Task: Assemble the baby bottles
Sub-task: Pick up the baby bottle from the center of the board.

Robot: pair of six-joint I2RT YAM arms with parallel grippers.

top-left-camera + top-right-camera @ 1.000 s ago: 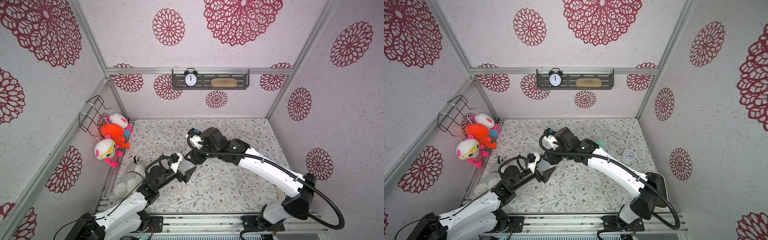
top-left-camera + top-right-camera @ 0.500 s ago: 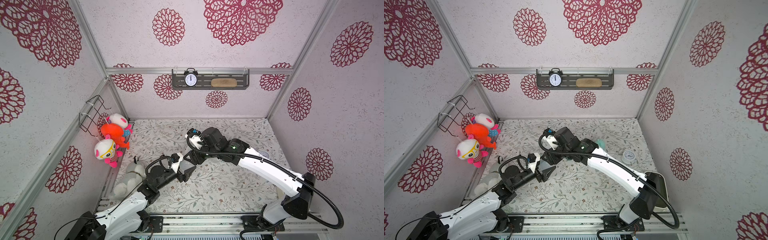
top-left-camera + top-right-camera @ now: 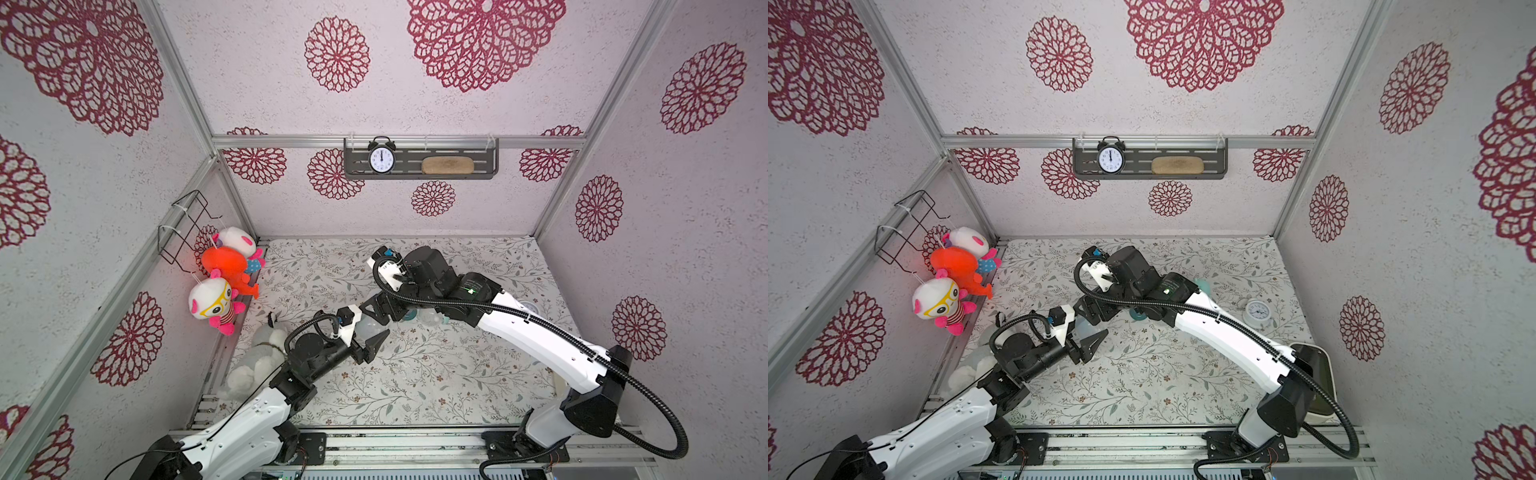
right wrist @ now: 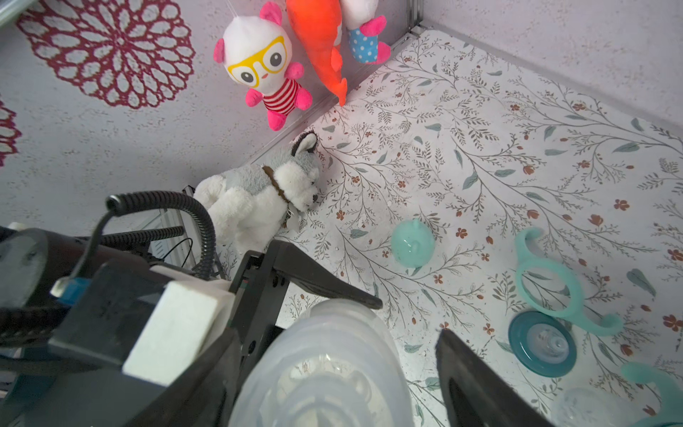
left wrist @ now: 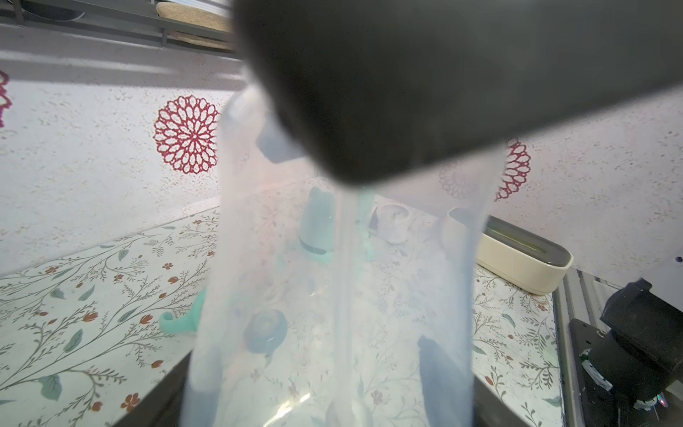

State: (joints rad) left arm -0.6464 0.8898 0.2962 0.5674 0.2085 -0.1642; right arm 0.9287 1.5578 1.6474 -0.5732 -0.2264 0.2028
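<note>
A clear bottle body [image 3: 367, 328] [image 3: 1086, 328] hangs above the mat between the two arms. My left gripper [image 3: 369, 333] is shut on it, and in the left wrist view the bottle [image 5: 343, 295] fills the space between the dark fingers. My right gripper [image 4: 340, 332] stands open around the bottle's [image 4: 321, 369] other end, with a gap at one finger [image 4: 473, 384]. On the mat lie a mint dome cap [image 4: 412, 244], a mint handle ring [image 4: 550, 281] and a teal nipple collar [image 4: 541, 344]. A capped mint bottle [image 5: 318, 229] stands farther back.
Plush toys [image 3: 224, 282] hang on the left wall and a stuffed dog [image 3: 257, 357] lies in the left corner. A small white alarm clock [image 3: 1258, 311] stands on the mat at the right, beside a cream bin [image 3: 1320, 382]. A wall shelf [image 3: 419, 164] is at the back.
My left gripper has shut on the clear bottle body. My right gripper's jaws have spread wider and come off it. Both arms stay nearly in place.
</note>
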